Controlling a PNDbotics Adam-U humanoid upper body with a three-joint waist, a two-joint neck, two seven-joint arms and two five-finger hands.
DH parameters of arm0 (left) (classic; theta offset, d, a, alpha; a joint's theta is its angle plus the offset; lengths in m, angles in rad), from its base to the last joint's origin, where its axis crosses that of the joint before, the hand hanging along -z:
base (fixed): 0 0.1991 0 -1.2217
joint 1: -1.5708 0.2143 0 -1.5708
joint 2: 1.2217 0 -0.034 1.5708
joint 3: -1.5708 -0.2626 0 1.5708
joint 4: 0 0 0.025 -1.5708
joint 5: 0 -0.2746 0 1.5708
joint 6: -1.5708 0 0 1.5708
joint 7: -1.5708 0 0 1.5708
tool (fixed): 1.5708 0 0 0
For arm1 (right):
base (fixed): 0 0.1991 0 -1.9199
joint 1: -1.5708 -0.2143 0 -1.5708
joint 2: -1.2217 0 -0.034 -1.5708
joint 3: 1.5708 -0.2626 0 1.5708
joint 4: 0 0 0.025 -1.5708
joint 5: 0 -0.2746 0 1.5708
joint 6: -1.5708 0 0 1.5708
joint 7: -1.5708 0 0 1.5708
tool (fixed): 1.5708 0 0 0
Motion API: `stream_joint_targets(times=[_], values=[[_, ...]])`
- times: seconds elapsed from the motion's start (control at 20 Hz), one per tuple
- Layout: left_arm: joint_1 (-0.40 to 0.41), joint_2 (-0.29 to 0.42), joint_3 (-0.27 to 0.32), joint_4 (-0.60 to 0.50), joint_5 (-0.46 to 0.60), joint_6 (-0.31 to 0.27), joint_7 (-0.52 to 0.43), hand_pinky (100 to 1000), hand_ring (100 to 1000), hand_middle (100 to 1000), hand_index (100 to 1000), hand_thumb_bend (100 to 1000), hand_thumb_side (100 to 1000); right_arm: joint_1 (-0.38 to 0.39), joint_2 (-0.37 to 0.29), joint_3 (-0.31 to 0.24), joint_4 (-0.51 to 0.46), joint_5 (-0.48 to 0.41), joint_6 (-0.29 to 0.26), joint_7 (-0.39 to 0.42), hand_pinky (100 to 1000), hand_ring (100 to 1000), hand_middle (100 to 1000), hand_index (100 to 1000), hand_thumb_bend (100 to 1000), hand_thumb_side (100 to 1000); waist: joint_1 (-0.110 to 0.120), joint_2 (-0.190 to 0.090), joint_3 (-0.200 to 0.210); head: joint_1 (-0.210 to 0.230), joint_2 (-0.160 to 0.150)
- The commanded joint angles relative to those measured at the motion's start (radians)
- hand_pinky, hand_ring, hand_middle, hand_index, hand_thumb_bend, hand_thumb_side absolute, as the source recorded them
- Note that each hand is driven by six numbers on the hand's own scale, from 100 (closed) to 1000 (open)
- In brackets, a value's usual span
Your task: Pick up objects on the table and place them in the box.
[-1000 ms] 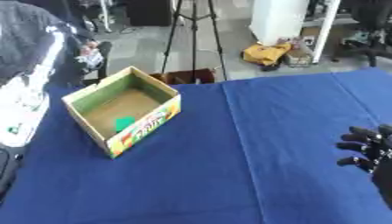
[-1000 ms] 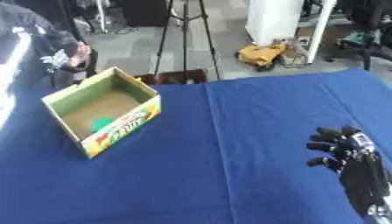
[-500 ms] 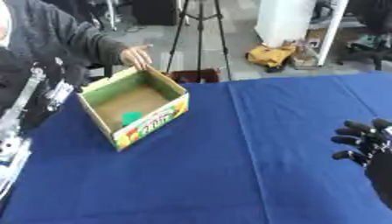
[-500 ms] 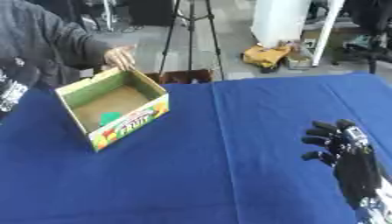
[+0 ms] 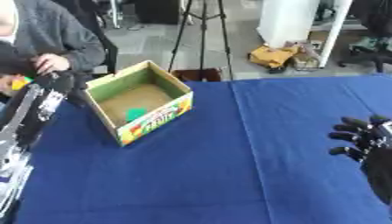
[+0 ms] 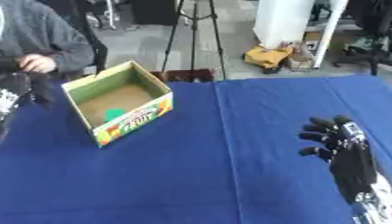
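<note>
The box [image 5: 139, 103] sits on the far left part of the blue table [image 5: 229, 175]. It is open on top and turned at a slant, with one corner pointing near. Its long side runs from near left to far right. A small green thing [image 5: 135, 113] lies flat inside it, on the bottom.

The right hand [image 6: 341, 146] rests near the right edge, fingers a bit bent and spread, holding nothing.

The left hand [image 5: 55, 82] is up at the far left, beside the box. I cannot tell how open it is.
</note>
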Motion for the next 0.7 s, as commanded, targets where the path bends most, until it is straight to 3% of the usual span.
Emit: stream_joint_targets(times=[0.05, 0.4, 0.7], values=[[-0.002, 0.001, 0.011, -0.027, 0.015, 0.0, -0.006, 507, 534, 568, 730, 462, 866, -0.009, -0.011, -0.01, -0.016, -0.002, -0.001, -0.004, 538, 732, 685, 808, 100, 1000, -0.003, -0.01, 0.003, -0.001, 0.018], [0.006, -0.012, 0.008, -0.026, 0.038, 0.005, -0.019, 505, 532, 567, 730, 459, 872, -0.009, -0.011, -0.008, -0.015, -0.001, -0.001, -0.003, 538, 732, 685, 807, 100, 1000, -0.006, -0.011, 0.008, -0.004, 0.045], [0.012, -0.014, 0.006, -0.025, 0.044, 0.007, -0.027, 505, 532, 567, 727, 461, 873, -0.008, -0.009, -0.008, -0.015, -0.002, 0.0, -0.003, 538, 732, 685, 807, 100, 1000, -0.009, -0.014, 0.011, -0.006, 0.092]])
